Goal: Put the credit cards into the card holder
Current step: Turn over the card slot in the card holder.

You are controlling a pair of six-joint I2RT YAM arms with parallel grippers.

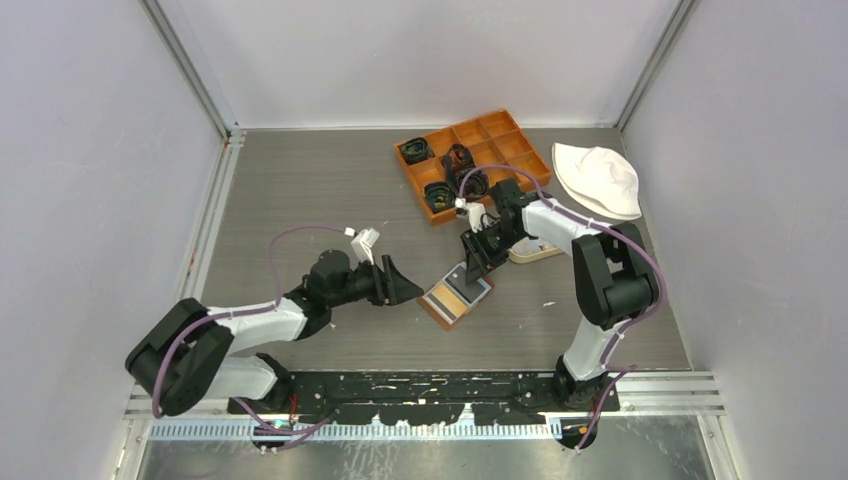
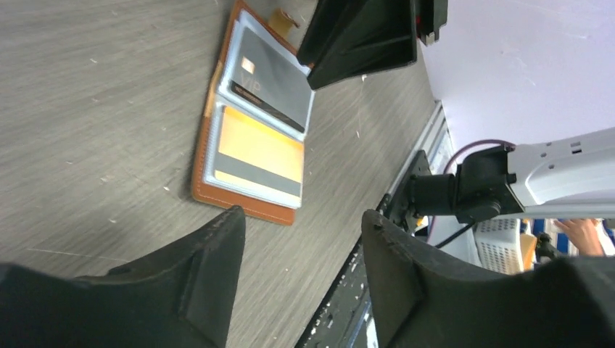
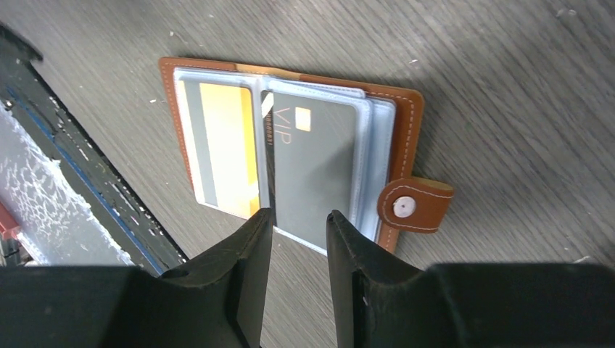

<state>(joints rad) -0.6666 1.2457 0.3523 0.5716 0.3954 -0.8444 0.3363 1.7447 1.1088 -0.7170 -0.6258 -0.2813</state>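
Note:
The card holder point(image 1: 452, 298), a brown leather wallet, lies open on the table between the two arms. Its clear sleeves hold a grey VIP credit card point(image 3: 319, 159) and an orange card point(image 3: 225, 145), and its snap tab point(image 3: 413, 205) sticks out at one side. My right gripper point(image 3: 299, 214) hovers just over the wallet's far edge, its jaws a narrow gap apart and empty. It stands at the wallet's far side in the top view point(image 1: 476, 260). My left gripper point(image 2: 304, 221) is open and empty, over the table just left of the wallet point(image 2: 246, 206). No loose card shows.
An orange compartment box point(image 1: 475, 160) with black items stands at the back. A white hat point(image 1: 598, 180) lies at the back right. A beige tray point(image 1: 537, 252) sits partly under the right arm. The black mounting rail point(image 1: 440, 385) runs along the near edge.

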